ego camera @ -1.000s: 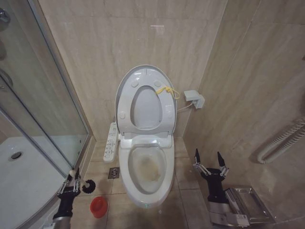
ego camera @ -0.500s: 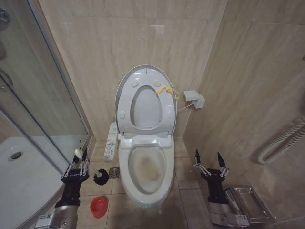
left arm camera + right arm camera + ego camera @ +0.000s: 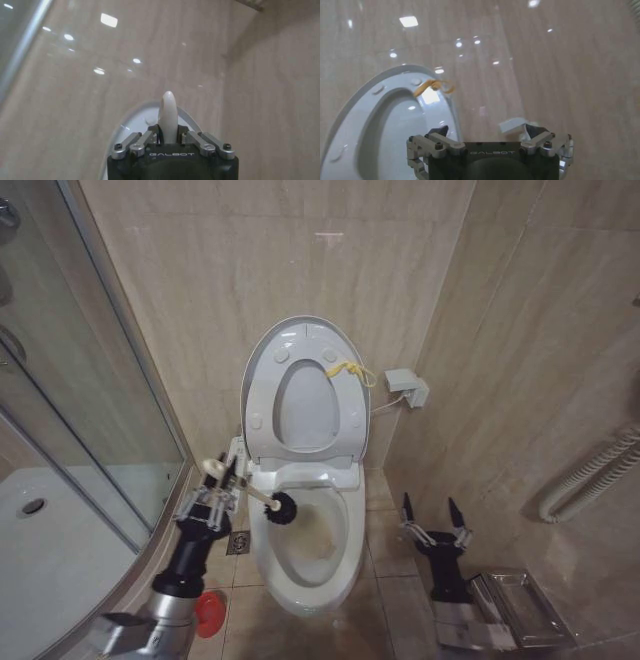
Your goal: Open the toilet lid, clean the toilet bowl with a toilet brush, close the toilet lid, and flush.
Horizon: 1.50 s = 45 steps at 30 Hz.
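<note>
Two arms reach toward a white toilet in a tiled corner. Biggest is the toilet bowl [image 3: 305, 580], a long white oval basin, open on top. Behind it the toilet lid [image 3: 262, 360] stands straight up against the wall with the ring seat [image 3: 260, 415] resting on it; the lid is shiny white, and a small yellow cord [image 3: 349, 370] is tied at its rim. A white button panel [image 3: 236, 455] sticks out at the bowl's left side. On the floor by the bowl's left front sits a red holder cup [image 3: 208, 612].

The left gripper [image 3: 216, 492] pinches the toilet brush [image 3: 270, 502] by its thin cream handle; its round black head hangs over the bowl's left rim. The right gripper [image 3: 431, 520] waits low, right of the bowl, fingers spread apart.
</note>
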{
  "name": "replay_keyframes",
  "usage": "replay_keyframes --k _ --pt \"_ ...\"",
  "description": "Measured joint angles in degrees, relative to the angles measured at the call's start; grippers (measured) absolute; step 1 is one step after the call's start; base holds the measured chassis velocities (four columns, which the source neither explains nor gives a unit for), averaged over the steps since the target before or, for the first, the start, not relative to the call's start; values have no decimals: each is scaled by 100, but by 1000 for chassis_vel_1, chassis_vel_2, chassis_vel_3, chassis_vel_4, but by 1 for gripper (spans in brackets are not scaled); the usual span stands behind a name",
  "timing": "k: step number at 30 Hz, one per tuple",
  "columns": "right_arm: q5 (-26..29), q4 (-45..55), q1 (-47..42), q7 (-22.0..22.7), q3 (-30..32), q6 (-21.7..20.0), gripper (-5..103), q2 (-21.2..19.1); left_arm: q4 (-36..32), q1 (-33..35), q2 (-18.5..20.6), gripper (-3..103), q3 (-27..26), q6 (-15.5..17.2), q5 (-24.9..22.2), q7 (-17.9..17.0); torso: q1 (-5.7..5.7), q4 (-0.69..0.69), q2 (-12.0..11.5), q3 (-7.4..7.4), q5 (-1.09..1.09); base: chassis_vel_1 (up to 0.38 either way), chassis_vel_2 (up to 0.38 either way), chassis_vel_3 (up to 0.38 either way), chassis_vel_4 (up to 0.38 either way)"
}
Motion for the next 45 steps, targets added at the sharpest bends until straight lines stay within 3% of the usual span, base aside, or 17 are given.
replay_keyframes --k 2,3,4,5,7,8,9,11,12,14,16,17,20,29,37,40,45 --pt "7 -104 32 -28 -39 16 100 -50 787 -501 408 22 162 -232 -427 814 0 -3 0 0 -2 0 0 0 0" --pt "28 -141 25 -48 -22 58 100 -53 1153 -879 709 22 307 -361 -745 1380 0 -6 0 0 -2 0 0 0 0" --pt "39 -156 22 -55 -9 80 100 -53 1330 -1061 868 22 400 -431 -931 1635 0 -6 0 0 -1 0 0 0 0" --pt "39 -156 22 -55 -9 80 100 -53 1330 -1061 868 22 400 -431 -931 1635 0 -6 0 0 -1 0 0 0 0" --pt "56 -180 16 -79 21 115 100 -40 1768 -1567 1286 22 696 -573 -1427 2290 0 -5 -1 1 -1 0 0 0 0" --pt "56 -187 13 -92 28 129 100 -29 1922 -1766 1414 22 815 -613 -1580 2506 0 -2 -1 1 -2 0 0 0 0" --pt "56 -187 13 -92 28 129 100 -29 1922 -1766 1414 22 815 -613 -1580 2506 0 -2 -1 1 -2 0 0 0 0" --pt "52 -208 8 -109 35 147 100 -2 2318 -2215 1634 22 1078 -660 -1832 2973 0 -4 0 0 0 0 0 0 0" --pt "41 -228 0 -118 43 162 100 34 2754 -2696 1797 22 1397 -665 -2037 3445 1 -3 -1 1 -2 0 0 0 0" --pt "26 -240 -4 -122 44 171 100 54 2923 -2895 1845 22 1547 -661 -2116 3631 1 -4 -1 1 -2 0 0 0 0" --pt "-1 -286 -9 -162 57 208 100 99 3448 -3453 1899 22 2053 -636 -2282 4125 1 -4 -1 1 0 0 0 0 0" --pt "-1 -286 -9 -162 57 208 100 99 3448 -3453 1899 22 2053 -636 -2282 4125 1 -4 -1 1 0 0 0 0 0" --pt "70 -348 -3 -245 83 294 100 136 4223 -4138 1763 22 2710 -682 -2309 4656 1 -2 -1 1 0 0 0 0 0" --pt "142 -418 -9 -244 92 317 100 181 5621 -5191 1101 22 3325 -939 -1714 4976 0 -3 0 0 1 0 0 0 0" --pt "101 -567 95 -272 37 329 100 204 6791 -5596 421 22 3592 -1272 -1253 4885 0 -2 0 0 2 0 0 0 0" --pt "93 -679 164 -275 18 329 100 212 7624 -5771 76 22 3683 -1499 -883 4644 0 -3 0 0 1 0 0 0 0" --pt "91 -733 203 -291 -1 332 100 218 8043 -5889 -104 22 3948 -1605 -557 4123 0 -3 0 -1 1 0 0 0 0"
